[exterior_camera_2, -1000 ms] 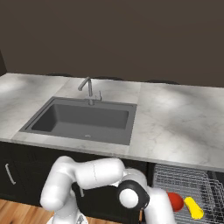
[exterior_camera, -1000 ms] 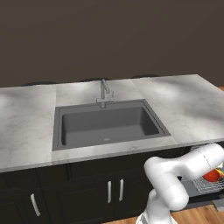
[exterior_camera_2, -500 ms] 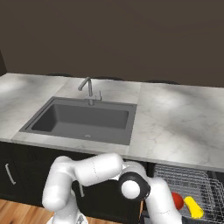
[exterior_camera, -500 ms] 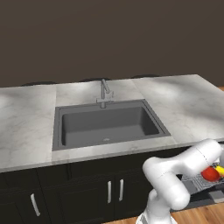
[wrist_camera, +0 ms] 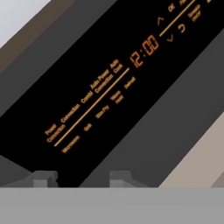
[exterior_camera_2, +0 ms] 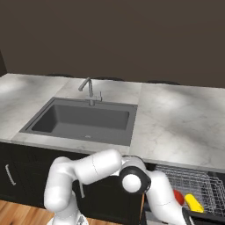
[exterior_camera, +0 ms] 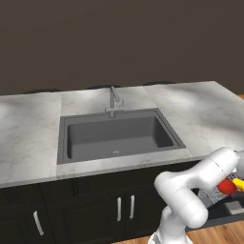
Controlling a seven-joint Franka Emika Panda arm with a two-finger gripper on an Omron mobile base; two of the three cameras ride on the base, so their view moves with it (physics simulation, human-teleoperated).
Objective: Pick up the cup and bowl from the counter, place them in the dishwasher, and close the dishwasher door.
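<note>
The cup (exterior_camera_2: 194, 203) and the bowl (exterior_camera_2: 178, 197) are seen lying side by side in the wire rack (exterior_camera_2: 186, 182) of the dishwasher (exterior_camera_2: 218, 189), the red bowl to the left of the yellow cup in the right base view; in the left base view they are partly hidden behind the arm. The rack is pulled out beneath the edge of the counter (exterior_camera_2: 176, 123), so the door is judged not yet closed; the door itself can be seen, partly raised.

The end effector (wrist_camera: 76, 178) is shown in the hand view by two grey fingertips set apart, with nothing seen between them, so it is taken to be open and holding nothing. A black control panel (wrist_camera: 109, 87) with orange lettering and a clock is faced closely by the camera.

Several risks are judged from this. If the door is lifted while the rack is left out, the door could be stopped against the rack and the cup and bowl jolted. With the arm bent low beside the rack, the wire could be struck by the elbow or wrist. Although the door's edge is visible, contact could be made at a wrong spot and the panel scraped.
</note>
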